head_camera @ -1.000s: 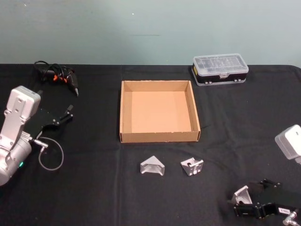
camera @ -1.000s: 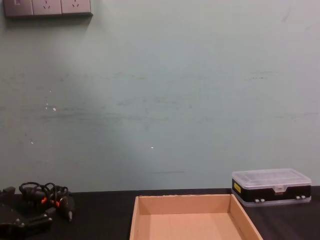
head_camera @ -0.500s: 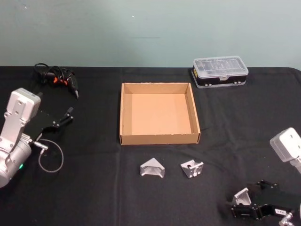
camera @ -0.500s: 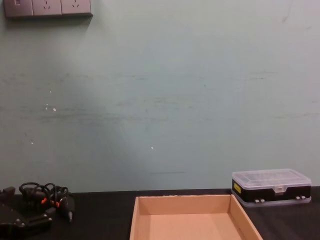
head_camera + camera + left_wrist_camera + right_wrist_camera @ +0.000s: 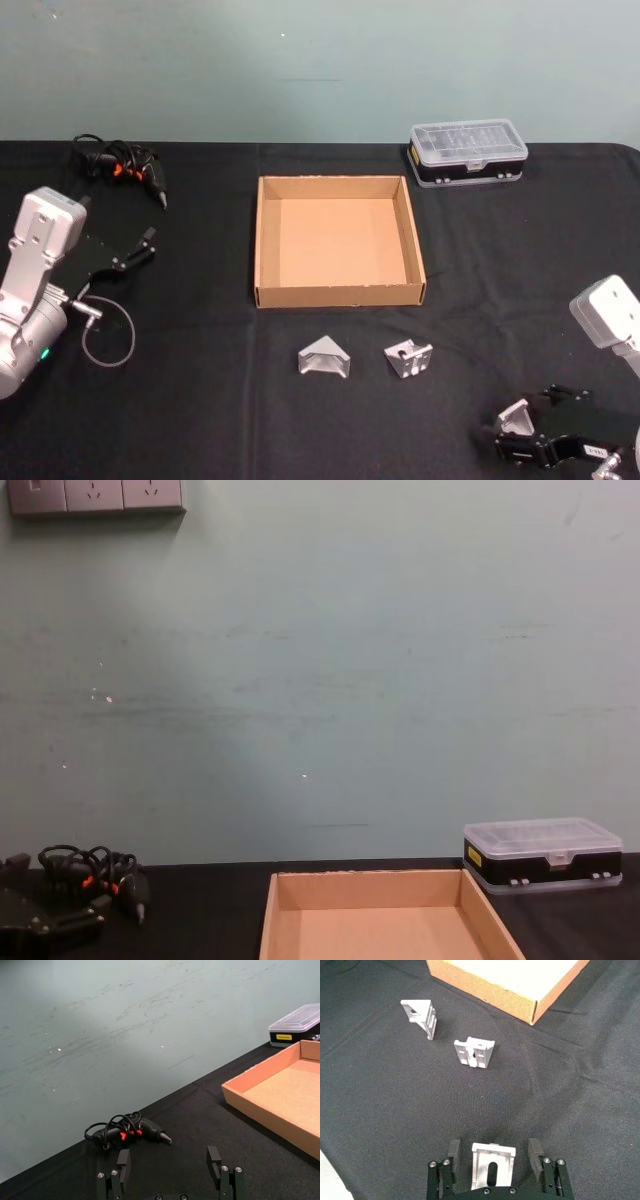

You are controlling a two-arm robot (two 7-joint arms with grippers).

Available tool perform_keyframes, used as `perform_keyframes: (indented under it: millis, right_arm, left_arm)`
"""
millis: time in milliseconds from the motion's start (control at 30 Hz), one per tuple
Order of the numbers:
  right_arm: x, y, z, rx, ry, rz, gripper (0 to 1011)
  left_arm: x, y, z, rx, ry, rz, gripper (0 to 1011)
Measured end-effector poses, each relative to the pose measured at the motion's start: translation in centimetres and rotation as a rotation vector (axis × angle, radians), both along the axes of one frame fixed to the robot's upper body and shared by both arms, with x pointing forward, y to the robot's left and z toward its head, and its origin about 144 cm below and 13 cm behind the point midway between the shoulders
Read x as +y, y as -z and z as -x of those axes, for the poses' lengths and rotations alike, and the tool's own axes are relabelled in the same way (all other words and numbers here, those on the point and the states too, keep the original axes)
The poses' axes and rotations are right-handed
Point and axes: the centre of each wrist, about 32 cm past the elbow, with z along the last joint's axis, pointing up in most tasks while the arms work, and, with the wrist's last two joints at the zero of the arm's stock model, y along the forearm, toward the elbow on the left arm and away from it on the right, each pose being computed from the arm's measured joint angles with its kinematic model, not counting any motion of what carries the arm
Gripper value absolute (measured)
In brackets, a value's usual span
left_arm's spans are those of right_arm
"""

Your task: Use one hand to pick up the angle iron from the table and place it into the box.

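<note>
Three silver angle irons lie on the black table (image 5: 200, 400) in front of the box (image 5: 262, 240). One angle iron (image 5: 324, 358) and a second (image 5: 408, 357) sit just before the box's front wall. The third angle iron (image 5: 515, 417) lies at the front right, between the fingers of my right gripper (image 5: 530, 428). In the right wrist view that angle iron (image 5: 492, 1166) stands in the open right gripper (image 5: 494, 1154), with gaps to both fingers. The tan box (image 5: 485, 985) is empty. My left gripper (image 5: 135, 248) hangs open at the left over the table, also open in its wrist view (image 5: 169, 1160).
A black case with a clear lid (image 5: 468, 150) stands behind the box at the right. A black tool with coiled cable (image 5: 125, 165) lies at the back left. A loose cable loop (image 5: 108, 340) hangs by my left arm. The wall bounds the far edge.
My right arm has shifted slightly left and nearer, staying around the front-right angle iron. The angle irons, box and left arm have barely moved.
</note>
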Motion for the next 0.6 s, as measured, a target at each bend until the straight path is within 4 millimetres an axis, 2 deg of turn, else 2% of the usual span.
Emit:
perform_keyframes:
  millis: [300,400,600]
  right_arm:
    - [0.06,0.09,0.01,-0.005,0.0,0.015,635]
    - [0.14,0.12,0.02,-0.008,-0.005,0.02,497]
    - [0.27,0.12,0.1,-0.015,-0.012,0.031,453]
  left_arm:
    - [0.0,0.0,0.0,0.0,0.0,0.0,1000]
    - [0.0,0.0,0.0,0.0,0.0,0.0,1000]
    - [0.0,0.0,0.0,0.0,0.0,0.0,1000]
